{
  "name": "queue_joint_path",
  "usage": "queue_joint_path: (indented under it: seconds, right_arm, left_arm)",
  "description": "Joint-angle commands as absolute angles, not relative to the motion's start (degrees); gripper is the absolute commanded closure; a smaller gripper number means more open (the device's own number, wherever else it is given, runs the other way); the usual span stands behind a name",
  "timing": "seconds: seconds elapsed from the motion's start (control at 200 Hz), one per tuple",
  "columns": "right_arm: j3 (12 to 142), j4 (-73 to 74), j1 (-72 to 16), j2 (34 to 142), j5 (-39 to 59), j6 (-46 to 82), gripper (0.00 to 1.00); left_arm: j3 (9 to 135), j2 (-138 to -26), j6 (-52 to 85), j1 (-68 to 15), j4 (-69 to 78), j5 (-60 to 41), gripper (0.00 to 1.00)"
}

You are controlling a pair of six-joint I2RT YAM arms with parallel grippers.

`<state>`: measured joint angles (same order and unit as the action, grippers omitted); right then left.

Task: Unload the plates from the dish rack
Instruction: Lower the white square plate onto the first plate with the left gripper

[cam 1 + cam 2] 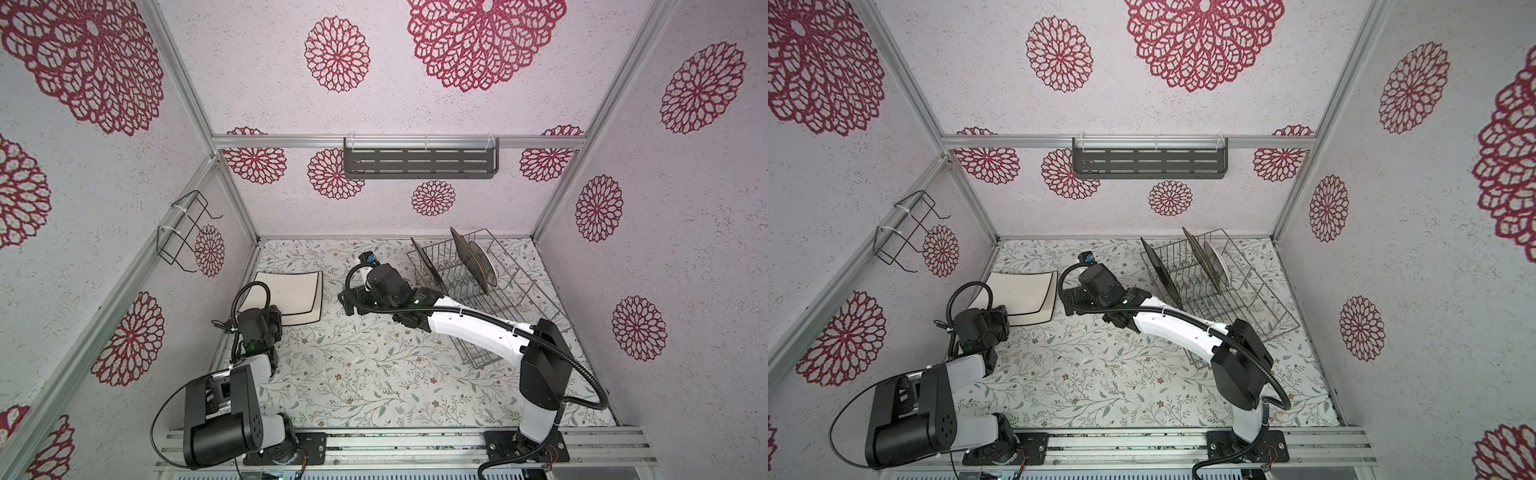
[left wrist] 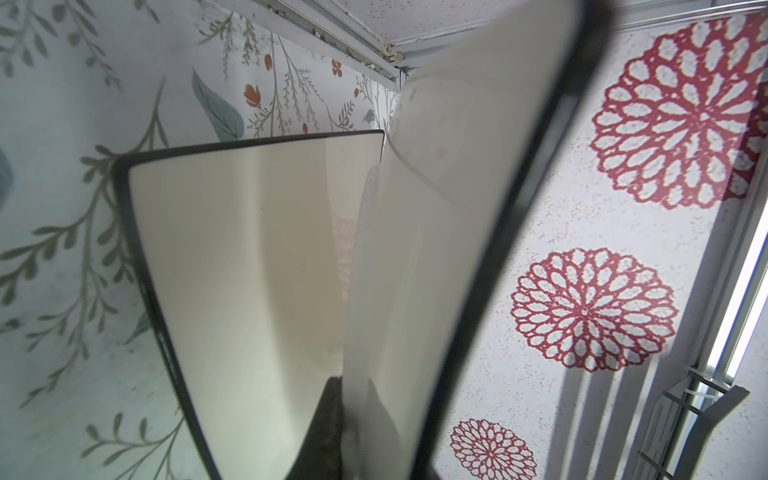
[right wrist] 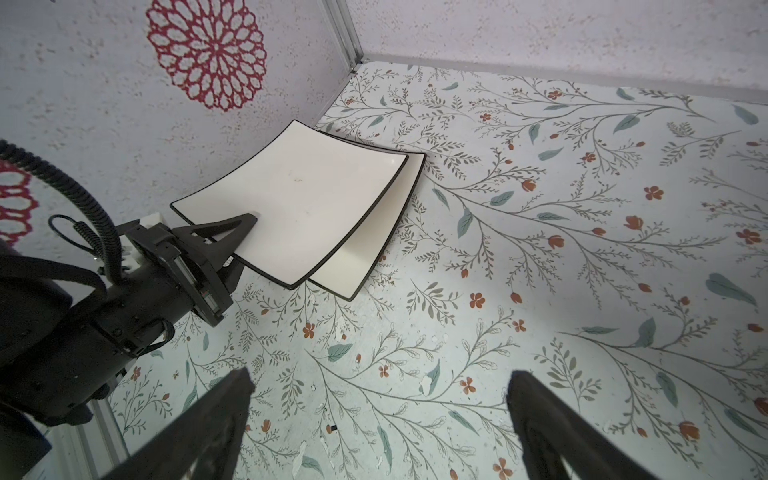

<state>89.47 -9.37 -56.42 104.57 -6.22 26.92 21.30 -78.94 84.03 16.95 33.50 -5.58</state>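
My left gripper is pinching the top plate, tilting it over the lower plate on the table. My right gripper is hanging wide open, empty. Three plates are standing in the rack.

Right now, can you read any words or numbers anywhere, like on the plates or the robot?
None: no text here can be read.
Faint pale marks on the black wrist housing of the right arm: too small to read.
The top white plate, the dish rack and the walls show no writing, only plain surfaces or patterns.
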Motion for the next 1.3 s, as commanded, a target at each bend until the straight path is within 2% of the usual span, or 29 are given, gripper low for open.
queue_joint_path:
  seconds: [0.0,0.936,1.066,1.151,1.291]
  right_arm:
    - [91.12,-9.27,-56.43,104.19,-7.57,25.58,0.01]
    - [91.32,-11.72,-57.02,104.77,-9.4,26.19,0.01]
    - [91.23,-11.86,-57.13,104.63,-9.66,26.19,0.01]
    - [91.23,-12.04,-57.13,104.43,-9.92,26.19,0.01]
    - [90.38,-11.91,-57.25,103.9,-10.4,26.28,0.01]
  left_arm:
    - [25.31,-78.62,84.29,17.41,47.84,-7.12,1.0]
    - [26.16,-83.74,81.61,17.4,43.98,-7.18,1.0]
    - [26.21,-84.23,81.67,17.4,42.55,-7.11,0.9]
    - [26.22,-84.11,82.11,17.4,41.57,-7.46,0.76]
    - [26.39,-83.27,81.92,17.4,39.52,-7.4,0.69]
